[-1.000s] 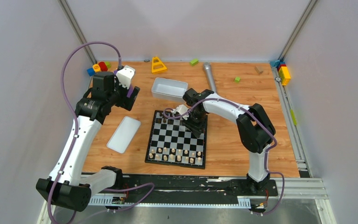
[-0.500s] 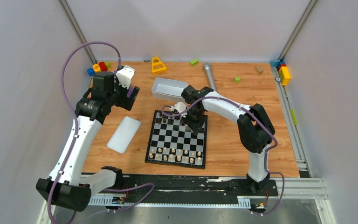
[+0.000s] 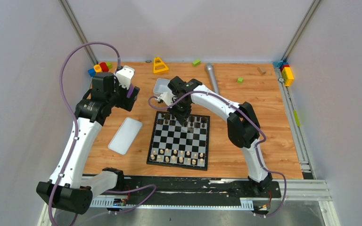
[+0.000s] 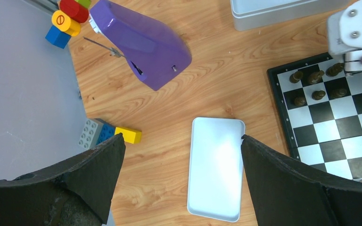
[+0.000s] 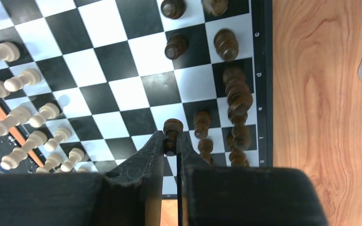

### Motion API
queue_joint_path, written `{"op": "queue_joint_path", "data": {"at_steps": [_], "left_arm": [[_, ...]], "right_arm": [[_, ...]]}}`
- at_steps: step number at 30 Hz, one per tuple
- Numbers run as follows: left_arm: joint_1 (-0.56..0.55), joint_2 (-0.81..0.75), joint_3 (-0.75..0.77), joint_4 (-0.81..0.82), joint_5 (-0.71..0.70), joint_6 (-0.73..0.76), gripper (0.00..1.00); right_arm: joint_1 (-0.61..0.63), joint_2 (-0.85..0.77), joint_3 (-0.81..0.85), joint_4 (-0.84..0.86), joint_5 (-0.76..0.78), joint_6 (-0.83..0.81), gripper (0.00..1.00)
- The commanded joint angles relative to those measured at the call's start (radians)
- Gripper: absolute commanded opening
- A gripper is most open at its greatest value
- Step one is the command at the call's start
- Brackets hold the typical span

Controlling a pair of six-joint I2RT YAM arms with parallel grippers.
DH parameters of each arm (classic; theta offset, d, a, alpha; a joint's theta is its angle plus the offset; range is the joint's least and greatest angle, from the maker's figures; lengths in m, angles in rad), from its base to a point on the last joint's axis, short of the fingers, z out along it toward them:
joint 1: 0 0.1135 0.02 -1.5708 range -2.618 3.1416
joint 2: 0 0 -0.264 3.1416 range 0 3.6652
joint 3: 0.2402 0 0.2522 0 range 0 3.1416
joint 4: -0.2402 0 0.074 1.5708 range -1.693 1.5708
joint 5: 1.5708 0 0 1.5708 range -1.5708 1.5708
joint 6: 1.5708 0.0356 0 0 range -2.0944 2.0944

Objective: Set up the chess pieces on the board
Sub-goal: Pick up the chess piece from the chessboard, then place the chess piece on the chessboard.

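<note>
The black-and-white board (image 3: 169, 139) lies mid-table. Pale chess pieces (image 3: 179, 156) line its near rows and dark ones (image 3: 199, 123) stand along its far edge. My right gripper (image 3: 181, 116) hovers over the board's far side. In the right wrist view it (image 5: 171, 141) is shut on a dark brown pawn (image 5: 172, 128), next to several other dark pieces (image 5: 235, 101); pale pieces (image 5: 26, 113) show at the left. My left gripper (image 4: 181, 137) is open and holds nothing, high above the white lid (image 4: 215, 169). The board's corner (image 4: 330, 122) lies to its right.
The white tray (image 3: 160, 86) sits behind the board, partly under the right arm. The lid (image 3: 125, 135) lies left of the board. A yellow cone (image 3: 160, 65), a grey cylinder (image 3: 211, 75) and toy blocks (image 3: 287, 73) lie along the back. A purple object (image 4: 141, 42) and more blocks (image 4: 106, 134) are under the left arm.
The right gripper closed on a dark pawn. The arm then swung left and a little farther back along the board's far edge. The left arm barely moved.
</note>
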Motion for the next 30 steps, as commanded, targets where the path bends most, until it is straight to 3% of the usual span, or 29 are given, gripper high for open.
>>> {"op": "queue_joint_path", "data": {"at_steps": [1, 30], "left_arm": [[0.009, -0.033, 0.012, 0.025, 0.0, -0.023, 1.0], [0.01, -0.036, 0.001, 0.026, 0.005, -0.012, 1.0]], "right_arm": [[0.008, 0.062, 0.092, -0.016, 0.009, 0.018, 0.0], [0.034, 0.179, 0.178, -0.015, 0.049, 0.005, 0.05]]}}
